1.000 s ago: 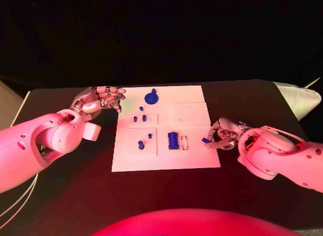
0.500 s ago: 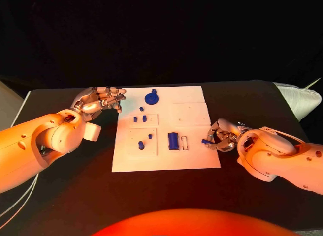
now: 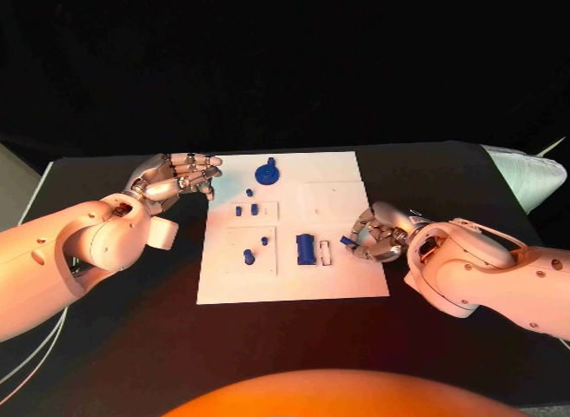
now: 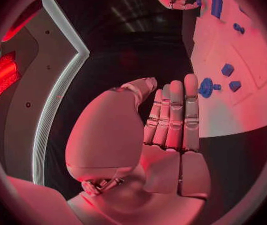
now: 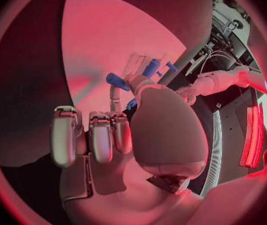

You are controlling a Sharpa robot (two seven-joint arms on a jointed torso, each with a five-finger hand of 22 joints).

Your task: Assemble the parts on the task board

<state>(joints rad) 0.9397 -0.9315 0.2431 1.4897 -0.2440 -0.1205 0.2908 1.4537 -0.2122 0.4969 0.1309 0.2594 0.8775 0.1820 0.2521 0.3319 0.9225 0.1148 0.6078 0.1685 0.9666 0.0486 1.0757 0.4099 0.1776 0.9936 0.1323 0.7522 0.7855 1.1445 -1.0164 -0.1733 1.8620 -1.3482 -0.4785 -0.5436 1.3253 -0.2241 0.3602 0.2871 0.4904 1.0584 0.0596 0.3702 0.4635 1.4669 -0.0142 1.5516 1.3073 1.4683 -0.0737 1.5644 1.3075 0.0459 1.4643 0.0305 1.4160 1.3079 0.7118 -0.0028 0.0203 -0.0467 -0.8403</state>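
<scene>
Centrally on the black table [image 3: 122, 330] lies the white task board [image 3: 294, 276], with the blue parts spread over it. A round part with a stem [image 3: 268, 173] sits toward the board's twelve o'clock edge, a tiny part [image 3: 248, 192] just below it, and a pair of small pegs [image 3: 247, 210] under that. Lower down stand a short blue peg [image 3: 248, 256] at about eight o'clock of the board's middle and a larger rectangular blue block [image 3: 305, 248] near five o'clock, beside a narrow white slot.

The right hand [image 3: 375, 239] rests over the board's three o'clock edge, its fingers curled in around a small blue piece [image 3: 347, 241]; in the right wrist view that blue piece [image 5: 117, 80] shows at the fingertips [image 5: 113, 94], apparently pinched, though the palm hides most of the contact.

The left hand [image 3: 175, 180] hovers off the board at its ten o'clock corner, over bare table, holding nothing. In the left wrist view its fingers [image 4: 174, 116] lie straight and side by side with the thumb apart. A pale cloth-like bundle [image 3: 531, 176] sits at the table's two o'clock corner, well apart from the board.
</scene>
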